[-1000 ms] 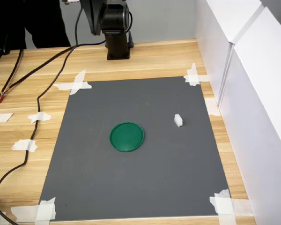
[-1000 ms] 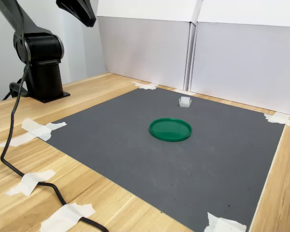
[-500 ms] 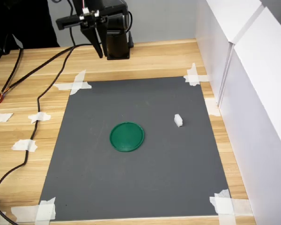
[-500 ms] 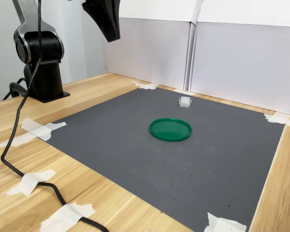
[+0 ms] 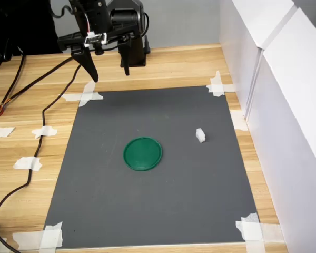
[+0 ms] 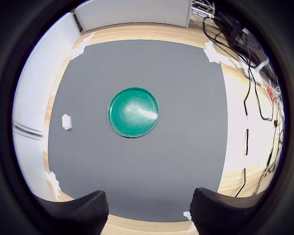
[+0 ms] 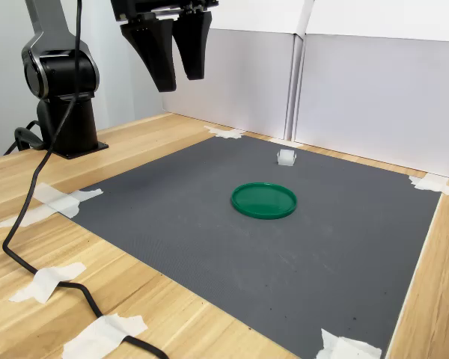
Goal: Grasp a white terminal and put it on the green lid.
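The white terminal [image 5: 200, 135] is a tiny block lying on the grey mat [image 5: 163, 205], toward the first exterior view's right; it also shows in the wrist view [image 6: 66, 121] and the second exterior view [image 7: 286, 157]. The green lid [image 5: 142, 154] lies flat near the mat's middle, a short gap from the terminal [image 6: 133, 112] [image 7: 264, 200]. My gripper [image 5: 110, 77] hangs high over the mat's far edge near the arm's base, open and empty, fingers pointing down [image 7: 179, 82] [image 6: 147, 215]. It is well away from both objects.
White panels [image 5: 284, 105] wall the first exterior view's right side. The arm's black base [image 5: 131, 50] stands on the wooden table behind the mat. Black cables [image 5: 42, 110] and white tape strips [image 5: 84, 95] lie on the wood beside the mat.
The arm has swung out from above its base toward the mat's far edge. The gripper has come lower into view and its fingers now stand spread apart.
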Robot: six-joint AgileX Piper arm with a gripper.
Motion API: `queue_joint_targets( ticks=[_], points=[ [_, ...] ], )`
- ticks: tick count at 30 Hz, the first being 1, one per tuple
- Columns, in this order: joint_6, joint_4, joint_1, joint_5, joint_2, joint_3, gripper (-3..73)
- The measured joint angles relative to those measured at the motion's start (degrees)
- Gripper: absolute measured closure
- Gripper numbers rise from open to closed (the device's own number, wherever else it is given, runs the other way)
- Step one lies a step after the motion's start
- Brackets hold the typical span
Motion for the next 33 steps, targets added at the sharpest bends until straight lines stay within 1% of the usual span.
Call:
queue_joint_targets(
  ticks=[3, 6, 8, 12, 19, 22, 27, 33],
  points=[
    [4.11, -1.37, 2.25, -0.48, 1.60, -1.10, -2.2],
    [5.41, -3.03, 7.67, -0.74, 3.73, -2.67, -2.2],
    [6.32, -3.31, 11.07, -0.86, 5.01, -3.70, -2.2],
    [8.90, -3.37, 17.05, -2.44, 7.51, -5.38, -2.2],
    [13.16, -3.38, 25.19, -4.67, 13.17, -7.05, -2.2],
    [14.22, -2.26, 28.47, -5.54, 15.49, -7.38, -2.2],
    [14.95, -1.28, 32.22, -8.24, 19.22, -7.44, -2.1],
    [16.43, -0.79, 32.73, -13.41, 22.93, -7.44, -0.4]
  ],
)
